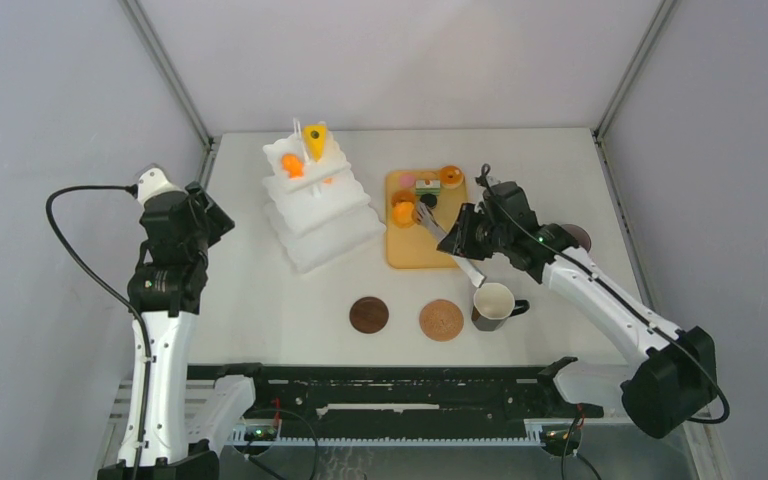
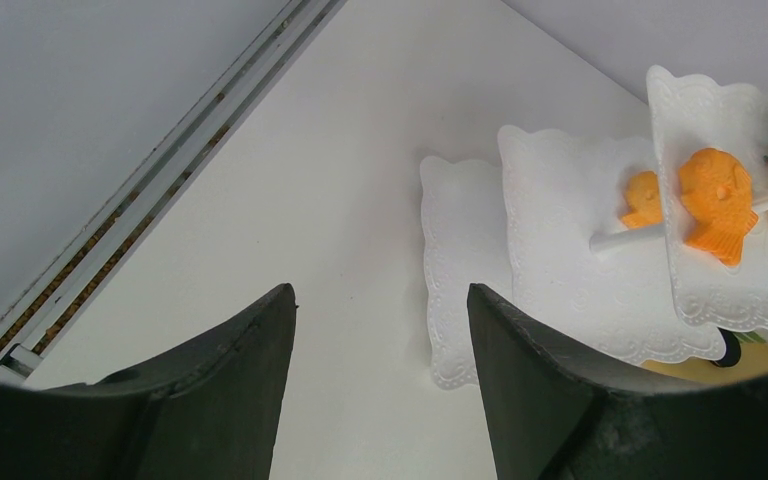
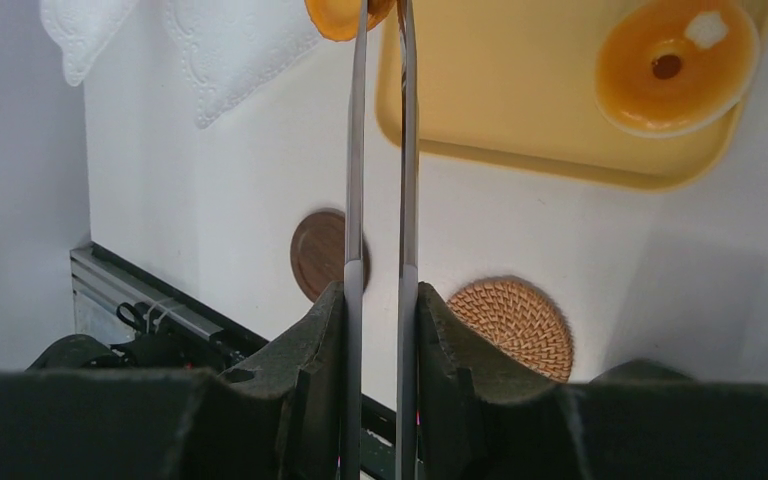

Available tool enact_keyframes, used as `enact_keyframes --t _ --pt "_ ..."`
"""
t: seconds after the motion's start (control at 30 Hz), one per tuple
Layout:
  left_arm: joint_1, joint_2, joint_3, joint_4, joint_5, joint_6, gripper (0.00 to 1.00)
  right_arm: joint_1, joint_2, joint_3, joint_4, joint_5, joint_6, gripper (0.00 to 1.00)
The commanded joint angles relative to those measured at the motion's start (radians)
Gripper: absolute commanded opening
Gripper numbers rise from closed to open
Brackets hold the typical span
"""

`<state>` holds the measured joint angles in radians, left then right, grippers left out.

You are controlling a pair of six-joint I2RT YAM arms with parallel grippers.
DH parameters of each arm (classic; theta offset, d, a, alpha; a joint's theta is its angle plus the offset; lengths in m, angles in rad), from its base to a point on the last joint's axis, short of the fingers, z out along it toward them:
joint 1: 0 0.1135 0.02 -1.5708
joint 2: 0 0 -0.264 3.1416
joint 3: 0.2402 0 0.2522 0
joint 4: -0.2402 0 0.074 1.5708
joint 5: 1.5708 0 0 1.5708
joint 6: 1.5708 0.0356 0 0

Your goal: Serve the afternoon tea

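Observation:
My right gripper (image 3: 380, 300) is shut on a pair of metal tongs (image 3: 355, 150). The tong tips straddle an orange tart (image 3: 335, 18) at the left end of the tan tray (image 3: 520, 110). From above, that tart (image 1: 403, 212) lies next to a black round (image 1: 428, 200), a pink round (image 1: 406, 181) and a second orange tart (image 1: 451, 177). A dark mug (image 1: 493, 305) stands below the tray. The yellow cake wedge (image 1: 314, 135) and an orange pastry (image 1: 292, 165) sit on the white tiered stand (image 1: 320, 235). My left gripper (image 2: 380, 295) is open and holds nothing, left of the stand.
A dark brown coaster (image 1: 368, 314) and a woven coaster (image 1: 441, 320) lie near the front of the table. A dark round thing (image 1: 577, 238) shows behind my right arm. Grey walls close in the table on three sides.

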<state>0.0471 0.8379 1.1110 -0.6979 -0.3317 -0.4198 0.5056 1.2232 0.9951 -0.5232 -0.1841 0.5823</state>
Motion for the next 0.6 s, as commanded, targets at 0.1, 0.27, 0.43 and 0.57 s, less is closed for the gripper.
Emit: enact_keyframes --t 0.1,0.27,0.43,0.57 --pt "0.007 -0.022 -0.018 0.034 0.015 -0.010 0.69 0.007 -0.123 0.010 0.089 -0.066 0.006 0.00" --pt "0.008 -0.023 -0.012 0.029 0.002 -0.016 0.68 0.079 -0.147 0.011 0.179 -0.134 0.031 0.00" --pt "0.008 -0.026 -0.004 0.017 -0.003 -0.017 0.68 0.183 -0.092 0.037 0.261 -0.154 0.073 0.00" --pt "0.008 -0.030 -0.002 0.014 -0.002 -0.018 0.68 0.247 -0.011 0.088 0.336 -0.164 0.095 0.00"
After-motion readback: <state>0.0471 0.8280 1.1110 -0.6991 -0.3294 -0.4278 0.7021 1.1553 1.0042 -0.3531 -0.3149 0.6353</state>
